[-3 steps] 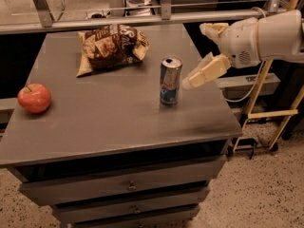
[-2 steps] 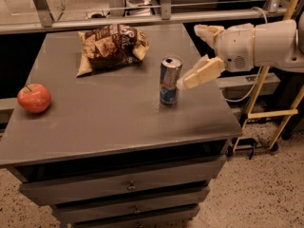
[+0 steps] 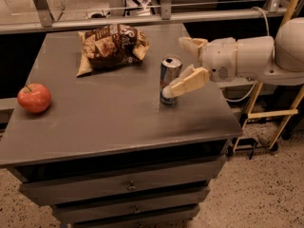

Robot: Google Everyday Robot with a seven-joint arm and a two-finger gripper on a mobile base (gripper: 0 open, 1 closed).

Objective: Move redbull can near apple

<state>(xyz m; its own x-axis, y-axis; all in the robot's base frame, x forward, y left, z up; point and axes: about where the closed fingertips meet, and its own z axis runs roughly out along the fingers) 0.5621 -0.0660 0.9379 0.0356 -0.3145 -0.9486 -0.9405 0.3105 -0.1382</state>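
The redbull can stands upright on the grey table, right of centre. The red apple lies near the table's left edge, far from the can. My gripper reaches in from the right with its fingers spread open. The near finger crosses in front of the can's lower right side. The far finger sits behind and to the right of the can's top. The can stands partly between them, and I cannot tell if either touches it.
A brown snack bag lies at the back of the table, left of the can. The table has drawers below. A metal rail runs behind it. A yellow frame stands on the floor to the right.
My gripper has moved left toward the can. Its near finger now overlaps the can's front, where before it was beside the can. The can and apple have not moved.
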